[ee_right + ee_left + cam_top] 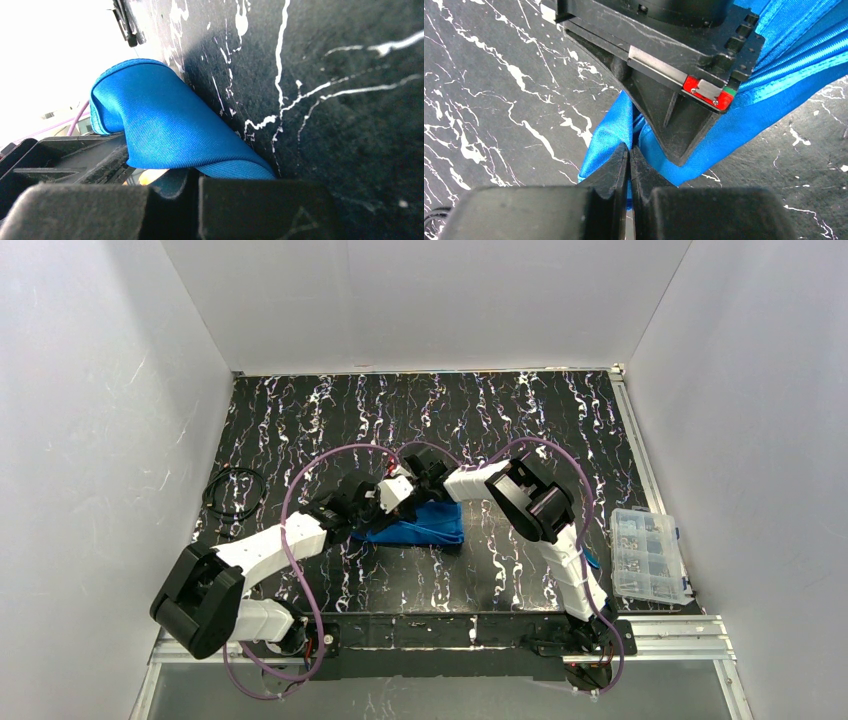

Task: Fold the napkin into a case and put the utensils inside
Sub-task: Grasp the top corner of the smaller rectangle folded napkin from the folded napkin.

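The bright blue napkin [428,524] lies bunched and partly folded on the black marbled table, near the middle. My left gripper [388,502] is shut on a fold of it [609,130], with cloth pinched between the fingertips [616,165]. My right gripper [418,478] is shut on another raised fold [170,125] right beside the left one. The right gripper's black body [674,75] covers part of the left wrist view. No finished case shows. A thin blue sliver [592,558] by the right forearm may be a utensil; I cannot tell.
A clear plastic compartment box [648,555] sits at the right edge of the table. A coil of black cable [232,495] lies at the left edge. Purple cables [300,490] loop over both arms. White walls close in three sides.
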